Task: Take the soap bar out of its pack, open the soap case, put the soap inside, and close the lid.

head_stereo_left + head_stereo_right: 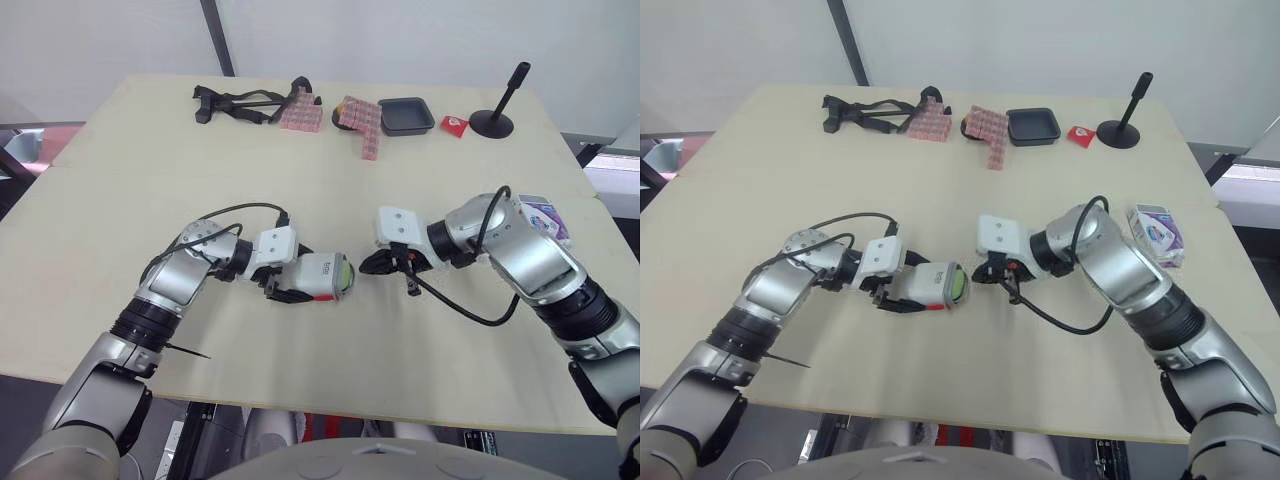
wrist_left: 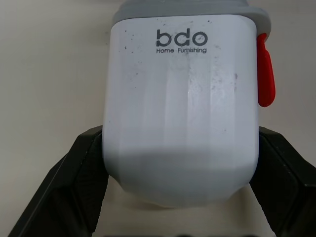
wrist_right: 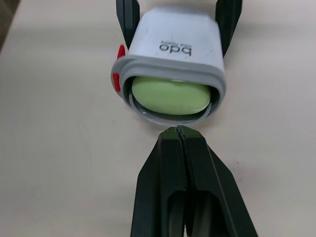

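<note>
Soap (image 3: 170,96) sits inside the soap case (image 1: 322,272), green face showing through the open mouth, dead ahead of the right gripper (image 3: 180,132) and just past its tips. Right gripper's fingers are pressed together, holding nothing, nose almost on the mouth's edge (can't tell if it actually touches). Left gripper (image 2: 180,136) is clamped on the case's closed end, one finger on each side wall. So the case's long axis runs straight out along the left gripper's fingers and in line with the right gripper's: two tools nose to nose, case between them. Red latch tab (image 2: 264,69) sits on the rim, off to one side of the right tips. Pack (image 1: 1157,232) lies well behind the right gripper, by that arm's elbow, out of play. My read: only the closing step is left, though I can't make out which part swings shut. Right gripper is the free tool and nearest the mouth; left should just brace
</note>
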You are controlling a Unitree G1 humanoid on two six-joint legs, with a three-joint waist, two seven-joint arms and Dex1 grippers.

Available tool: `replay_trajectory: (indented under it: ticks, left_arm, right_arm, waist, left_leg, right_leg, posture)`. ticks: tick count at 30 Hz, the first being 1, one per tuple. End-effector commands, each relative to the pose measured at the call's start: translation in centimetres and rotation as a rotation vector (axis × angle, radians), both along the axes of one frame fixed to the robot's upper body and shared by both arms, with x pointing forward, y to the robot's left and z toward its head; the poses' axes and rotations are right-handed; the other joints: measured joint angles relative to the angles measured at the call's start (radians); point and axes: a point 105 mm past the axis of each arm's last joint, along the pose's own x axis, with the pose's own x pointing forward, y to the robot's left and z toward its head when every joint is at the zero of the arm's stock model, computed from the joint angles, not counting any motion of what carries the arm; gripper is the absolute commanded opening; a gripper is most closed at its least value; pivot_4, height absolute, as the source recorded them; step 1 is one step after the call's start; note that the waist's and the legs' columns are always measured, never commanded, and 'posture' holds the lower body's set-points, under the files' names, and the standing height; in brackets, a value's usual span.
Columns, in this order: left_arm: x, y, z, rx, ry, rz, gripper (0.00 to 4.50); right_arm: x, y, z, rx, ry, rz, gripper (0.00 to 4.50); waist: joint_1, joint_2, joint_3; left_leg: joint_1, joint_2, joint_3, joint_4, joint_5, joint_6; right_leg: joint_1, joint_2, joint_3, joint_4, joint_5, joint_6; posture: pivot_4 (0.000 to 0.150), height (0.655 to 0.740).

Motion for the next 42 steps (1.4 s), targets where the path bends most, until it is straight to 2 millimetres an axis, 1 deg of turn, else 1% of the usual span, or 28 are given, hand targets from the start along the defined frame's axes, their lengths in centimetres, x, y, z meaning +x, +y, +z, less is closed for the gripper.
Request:
replay_trajectory:
  ticks: [1, 7, 11, 14, 15, 16, 18, 19, 20, 23, 24, 26, 27, 32, 33, 35, 40, 42]
  left_arm:
    - [0.1, 0.1, 1.5, -0.104, -0.03, 0.008, 3.65]
    - [-0.2, 0.1, 1.6, -0.17, -0.042, 0.009, 3.65]
    - [-0.3, -0.1, 1.6, -0.206, -0.073, 0.018, 3.65]
    - [-0.3, -0.4, 1.7, -0.229, -0.112, 0.024, 3.65]
    - [-0.2, -0.4, 1.8, -0.238, -0.124, 0.029, 3.65]
    - [-0.1, -0.6, 1.9, -0.25, -0.152, 0.039, 3.65]
    - [0.2, -0.7, 2.2, -0.266, -0.195, 0.055, 3.65]
    - [0.2, -0.7, 2.2, -0.27, -0.206, 0.059, 3.65]
    - [0.3, -0.8, 2.3, -0.277, -0.22, 0.068, 3.65]
    - [0.6, -0.9, 2.8, -0.304, -0.283, 0.093, 3.65]
    - [0.7, -0.9, 2.9, -0.309, -0.297, 0.094, 3.65]
    - [0.7, -1.0, 3.0, -0.307, -0.325, 0.093, 3.65]
    - [0.7, -1.0, 2.9, -0.305, -0.343, 0.095, 3.65]
    - [0.8, -1.5, 3.1, -0.313, -0.401, 0.103, 3.65]
    - [0.9, -1.5, 3.1, -0.314, -0.406, 0.105, 3.65]
    - [0.9, -1.5, 3.0, -0.309, -0.415, 0.109, 3.65]
    - [1.1, -1.5, 3.0, -0.307, -0.428, 0.127, 3.65]
    - [1.2, -1.6, 3.2, -0.31, -0.432, 0.133, 3.65]
  right_arm:
    - [0.0, -0.8, 1.5, 0.065, 0.0, -0.016, 0.03]
    - [-0.5, -1.3, 1.7, 0.132, 0.023, -0.03, 0.03]
    - [0.0, -1.3, 2.0, 0.237, 0.04, -0.095, 0.03]
    - [0.3, -1.9, 2.2, 0.283, 0.123, -0.175, 0.03]
    - [0.3, -2.2, 2.1, 0.285, 0.167, -0.202, 0.61]
    - [-0.1, -2.6, 2.3, 0.287, 0.259, -0.233, 0.84]
    - [-1.0, -3.2, 2.7, 0.299, 0.423, -0.277, 1.48]
    - [-1.3, -3.3, 2.9, 0.302, 0.466, -0.285, 1.85]
    - [-1.5, -3.6, 2.9, 0.292, 0.507, -0.301, 2.11]
    - [-2.8, -4.7, 2.3, 0.241, 0.673, -0.368, 3.15]
    - [-3.1, -4.9, 2.2, 0.234, 0.708, -0.384, 3.49]
    - [-2.9, -4.9, 2.1, 0.268, 0.749, -0.413, 4.22]
    - [-2.6, -4.9, 2.0, 0.295, 0.756, -0.432, 4.46]
    - [-0.6, -3.8, 1.8, 0.416, 0.763, -0.524, 4.46]
    - [-0.3, -3.6, 1.7, 0.429, 0.758, -0.544, 4.46]
    - [-0.2, -3.1, 1.6, 0.438, 0.751, -0.555, 4.46]
    - [-0.6, -1.1, 2.2, 0.487, 0.752, -0.509, 4.46]
    - [-0.7, -0.4, 2.1, 0.49, 0.752, -0.507, 4.46]
  waist:
    - [0.002, 0.0, 0.0]
    - [0.007, 0.0, 0.0]
    - [0.008, 0.0, 0.0]
    - [0.01, 0.0, 0.0]
    - [0.011, 0.0, 0.0]
    - [0.013, 0.0, 0.0]
    - [0.02, 0.0, 0.0]
    - [0.022, 0.0, 0.0]
    - [0.023, 0.0, 0.0]
    - [0.029, 0.0, 0.0]
    - [0.03, 0.0, 0.0]
    - [0.031, 0.0, 0.0]
    - [0.031, 0.0, 0.0]
    - [0.031, 0.001, 0.0]
    - [0.031, 0.001, 0.0]
    - [0.032, 0.001, 0.0]
    - [0.031, 0.001, 0.0]
    - [0.03, 0.001, 0.0]
  left_leg:
    - [0.0, 0.0, 0.0, 0.0, 0.0, 0.0]
    - [-0.001, 0.0, 0.0, 0.0, 0.0, 0.0]
    - [-0.001, 0.0, 0.0, 0.0, 0.0, 0.0]
    - [-0.001, 0.0, 0.0, 0.0, 0.0, 0.0]
    - [-0.001, 0.0, 0.0, 0.0, 0.0, 0.0]
    - [0.0, 0.0, 0.0, 0.0, 0.0, 0.0]
    - [0.0, 0.0, 0.0, 0.0, 0.0, 0.0]
    - [0.0, 0.0, 0.0, 0.0, 0.0, 0.0]
    - [0.0, 0.0, 0.0, 0.0, 0.0, 0.0]
    - [-0.001, 0.0, 0.0, 0.0, 0.0, 0.0]
    - [-0.001, 0.0, 0.0, 0.0, 0.0, 0.0]
    - [-0.001, 0.0, 0.0, 0.0, 0.0, 0.0]
    - [0.0, 0.0, 0.0, 0.0, 0.0, 0.0]
    - [0.0, 0.001, 0.0, 0.0, 0.0, -0.001]
    - [0.003, 0.0, 0.0, 0.0, 0.0, -0.001]
    - [0.003, 0.0, 0.0, 0.0, 0.0, 0.0]
    - [0.003, 0.0, 0.0, 0.0, 0.0, -0.001]
    - [0.004, 0.0, 0.0, 0.0, 0.0, -0.001]
  right_leg:
    - [0.0, 0.0, 0.0, 0.0, 0.0, 0.0]
    - [0.0, 0.0, 0.0, 0.0, 0.0, 0.0]
    - [0.0, 0.0, 0.0, 0.0, 0.0, 0.0]
    - [0.0, 0.0, 0.0, 0.0, 0.0, 0.0]
    - [0.0, 0.0, 0.0, -0.001, 0.0, 0.0]
    - [0.0, 0.0, 0.0, -0.001, 0.0, 0.0]
    - [0.001, 0.001, 0.0, -0.001, 0.0, 0.0]
    - [0.001, 0.001, 0.0, -0.001, 0.0, 0.0]
    - [0.001, 0.002, 0.0, -0.001, 0.0, 0.0]
    - [0.001, 0.005, 0.001, -0.001, 0.0, 0.0]
    - [0.002, 0.005, 0.001, -0.002, 0.0, 0.0]
    - [0.002, 0.005, 0.001, -0.002, 0.0, 0.0]
    - [0.002, 0.005, 0.001, -0.002, 0.0, 0.0]
    - [0.002, 0.001, 0.001, -0.001, 0.0, 0.0]
    - [0.001, 0.001, 0.0, -0.001, 0.0, 0.0]
    - [0.001, 0.002, 0.0, -0.001, 0.0, 0.0]
    - [0.001, 0.002, 0.0, -0.002, 0.0, 0.0]
    - [0.001, 0.001, 0.0, -0.002, 0.0, 0.0]
  posture:
    - [0.15, 0.74]
    - [0.15, 0.74]
    - [0.15, 0.74]
    - [0.15, 0.74]
    - [0.15, 0.74]
    - [0.15, 0.74]
    - [0.15, 0.74]
    - [0.15, 0.74]
    - [0.15, 0.74]
    - [0.15, 0.74]
    - [0.15, 0.74]
    - [0.15, 0.74]
    - [0.15, 0.74]
    - [0.15, 0.74]
    - [0.15, 0.74]
    - [0.15, 0.74]
    - [0.15, 0.74]
    - [0.15, 0.74]
